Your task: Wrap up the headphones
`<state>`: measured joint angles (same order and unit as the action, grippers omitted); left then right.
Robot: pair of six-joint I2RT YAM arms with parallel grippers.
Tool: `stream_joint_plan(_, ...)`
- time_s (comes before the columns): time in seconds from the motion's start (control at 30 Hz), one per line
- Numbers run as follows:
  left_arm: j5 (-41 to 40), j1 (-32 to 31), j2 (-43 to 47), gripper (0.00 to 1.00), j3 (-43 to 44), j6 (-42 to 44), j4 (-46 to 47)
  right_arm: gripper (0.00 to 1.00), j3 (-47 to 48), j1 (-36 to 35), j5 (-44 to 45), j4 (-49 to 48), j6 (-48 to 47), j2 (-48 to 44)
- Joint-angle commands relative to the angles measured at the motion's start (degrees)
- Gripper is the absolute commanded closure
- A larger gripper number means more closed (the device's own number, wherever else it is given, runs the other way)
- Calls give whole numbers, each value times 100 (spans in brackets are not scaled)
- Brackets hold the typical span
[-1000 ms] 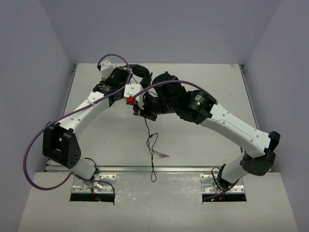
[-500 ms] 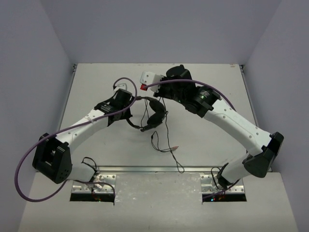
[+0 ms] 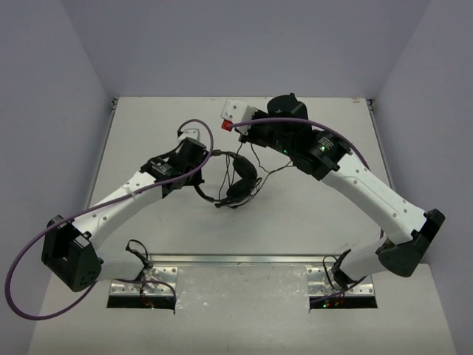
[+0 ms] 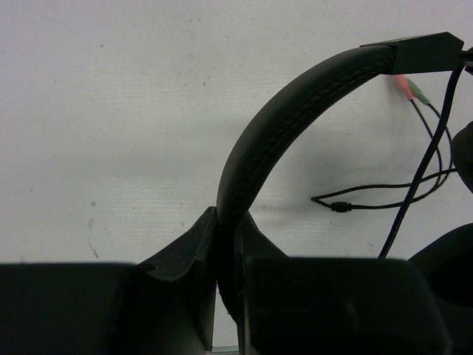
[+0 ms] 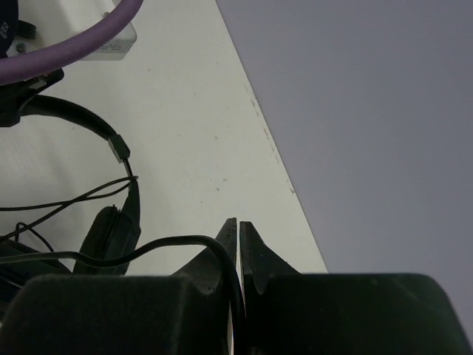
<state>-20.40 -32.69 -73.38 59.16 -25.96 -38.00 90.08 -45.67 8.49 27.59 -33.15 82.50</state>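
The black headphones (image 3: 242,177) sit at mid-table, both earcups close together. My left gripper (image 3: 195,180) is shut on the padded headband (image 4: 295,103), which arches up to the right in the left wrist view. My right gripper (image 3: 256,139) is behind the headphones, shut on the thin black cable (image 5: 174,240), which runs into its jaws (image 5: 238,225). Cable strands (image 3: 270,168) stretch from the earcups up to that gripper. The pink and green plugs (image 4: 406,87) and a loop of cable (image 4: 384,196) lie beyond the headband. An earcup (image 5: 111,229) and the headband (image 5: 70,111) show in the right wrist view.
The white table (image 3: 148,214) ends at grey walls on the back and both sides; its back edge is close to my right gripper. Thick purple robot cables (image 3: 203,137) arc over both arms. Metal mounting plates (image 3: 222,260) run along the near edge.
My right gripper moved back and right with the cable, and the loose tail that lay toward the front edge has been drawn up to the headphones. My left arm shifted, still holding the headband.
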Motion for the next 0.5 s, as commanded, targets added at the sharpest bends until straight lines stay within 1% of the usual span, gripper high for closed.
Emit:
stream_joint_plan(0.0, -104, 52, 149, 100, 439, -278, 372, 99, 326, -38, -452, -70, 361, -146)
stream_joint_plan(0.03, -113, 113, 166, 99, 491, -366, 433, 99, 204, -108, -462, -122, 518, -251)
stream_joint_plan(0.1, 36, 533, 175, 100, 746, -699, 582, 99, 19, -153, -619, -193, 677, -496)
stream_joint_plan(0.13, 141, 996, 132, 100, 868, -918, 627, 99, -260, -179, -638, -358, 878, -602)
stream_joint_plan(0.17, 368, 1236, 114, 100, 1122, -972, 688, 99, -420, -188, -656, -456, 1002, -708)
stream_joint_plan(0.23, 336, 1676, 35, 100, 1509, -1235, 601, 99, -902, -258, -821, -675, 1414, -1032)
stream_joint_plan(0.27, 257, 1991, -26, 100, 1703, -1498, 488, 99, -1070, -319, -823, -746, 1521, -1147)
stream_joint_plan(0.3, 230, 2142, -53, 100, 2079, -1657, 417, 99, -1489, -407, -744, -947, 1678, -1244)
stream_joint_plan(0.33, 212, 2353, -53, 100, 2222, -1928, 346, 99, -1720, -669, -648, -1053, 1706, -1436)
stream_joint_plan(0.4, 99, 2503, -44, 100, 2625, -2228, 232, 99, -2159, -1004, -253, -1343, 1872, -1596)
stream_joint_plan(0.43, 20, 2574, -36, 100, 2740, -2447, 127, 99, -2553, -1258, -217, -1379, 2004, -1753)
stream_joint_plan(0.47, -173, 2600, -36, 100, 2846, -2536, 56, 99, -2740, -1365, -190, -1432, 2188, -1824)
